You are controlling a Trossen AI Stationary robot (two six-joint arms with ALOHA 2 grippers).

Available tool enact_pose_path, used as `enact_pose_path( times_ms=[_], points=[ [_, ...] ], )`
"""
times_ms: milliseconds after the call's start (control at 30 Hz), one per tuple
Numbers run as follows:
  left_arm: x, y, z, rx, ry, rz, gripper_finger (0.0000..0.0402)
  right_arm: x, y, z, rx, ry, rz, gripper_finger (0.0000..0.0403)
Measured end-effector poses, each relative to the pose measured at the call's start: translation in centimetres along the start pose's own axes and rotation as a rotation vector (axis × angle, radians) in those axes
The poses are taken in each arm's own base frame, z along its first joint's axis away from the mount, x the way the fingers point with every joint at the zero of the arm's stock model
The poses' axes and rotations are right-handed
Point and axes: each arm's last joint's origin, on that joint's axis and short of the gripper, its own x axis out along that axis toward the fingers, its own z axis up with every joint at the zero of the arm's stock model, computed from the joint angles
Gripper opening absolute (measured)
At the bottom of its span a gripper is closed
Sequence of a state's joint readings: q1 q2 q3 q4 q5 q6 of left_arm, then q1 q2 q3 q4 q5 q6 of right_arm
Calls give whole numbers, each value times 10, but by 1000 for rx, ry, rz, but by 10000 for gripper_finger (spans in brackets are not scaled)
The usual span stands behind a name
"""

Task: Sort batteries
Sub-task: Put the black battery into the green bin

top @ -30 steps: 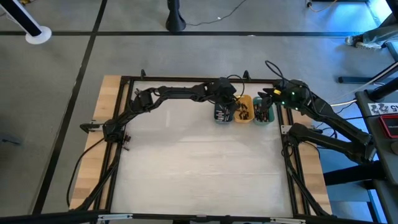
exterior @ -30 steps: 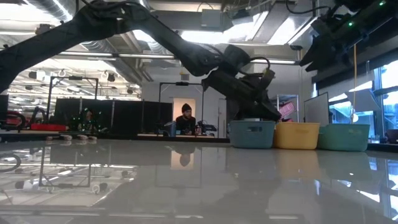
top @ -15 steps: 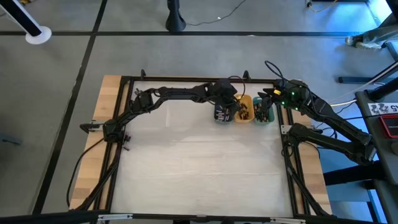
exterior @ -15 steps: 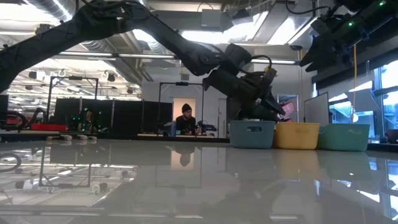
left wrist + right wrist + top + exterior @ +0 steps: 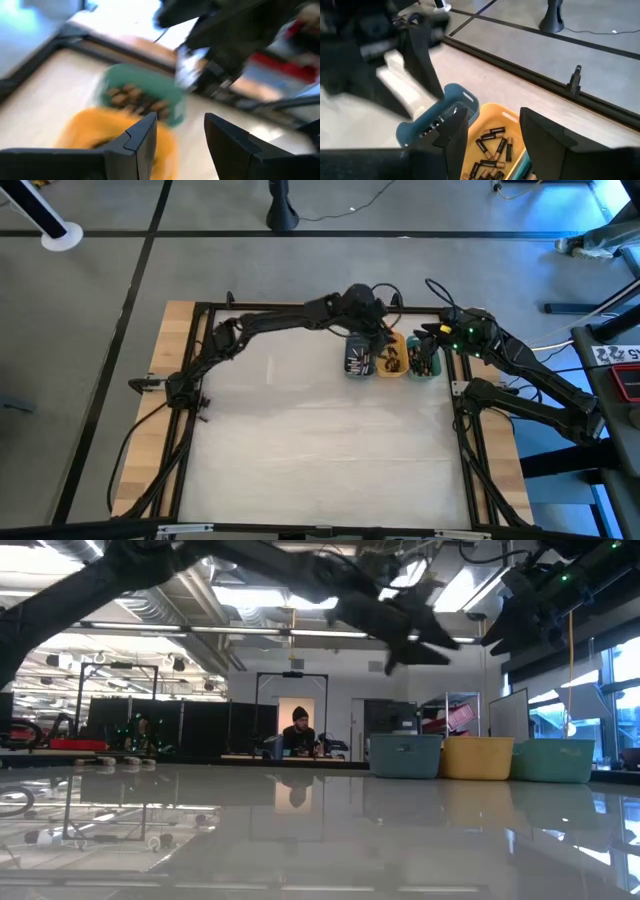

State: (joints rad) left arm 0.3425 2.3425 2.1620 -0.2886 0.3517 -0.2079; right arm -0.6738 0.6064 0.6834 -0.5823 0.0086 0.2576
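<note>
1. Grey floor (image 5: 100, 240) with dark tape lines (image 5: 150, 240) around the wood-edged table (image 5: 180, 320).
2. Exposed ducts (image 5: 150, 610) and bright ceiling lights (image 5: 250, 595) overhead.
3. A person (image 5: 299, 730) sits at a far desk; big windows (image 5: 620, 690) to one side.

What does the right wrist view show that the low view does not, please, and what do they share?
Only the right wrist view: batteries lying loose inside the orange tray, and the inside of the blue tray.

Only the low view: the green tray, all three trays in a row on the table, and a person in the room behind.

Both: the blue tray beside the orange tray, and the left gripper raised above them.
</note>
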Motion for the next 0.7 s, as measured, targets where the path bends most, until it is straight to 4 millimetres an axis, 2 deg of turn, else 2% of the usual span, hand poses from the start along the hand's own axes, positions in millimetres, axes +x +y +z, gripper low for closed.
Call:
enact_pose_path(
  times_ms=[133,267,333,467,567,700],
  points=[
    [-41,4,4,111,191,255,155,0,0,-1,0,15,10,182],
    [-88,13,-12,241,590,664,155,0,0,-2,0,25,11,182],
    [-111,20,-20,244,778,802,155,0,0,-2,0,19,13,182],
    [-151,40,-36,79,1077,885,155,0,1,1,0,-3,19,182],
    [-164,62,-44,30,1099,883,155,0,1,1,0,-6,20,182],
    [-180,88,-62,35,1249,833,155,1,1,0,0,17,39,182]
  ],
)
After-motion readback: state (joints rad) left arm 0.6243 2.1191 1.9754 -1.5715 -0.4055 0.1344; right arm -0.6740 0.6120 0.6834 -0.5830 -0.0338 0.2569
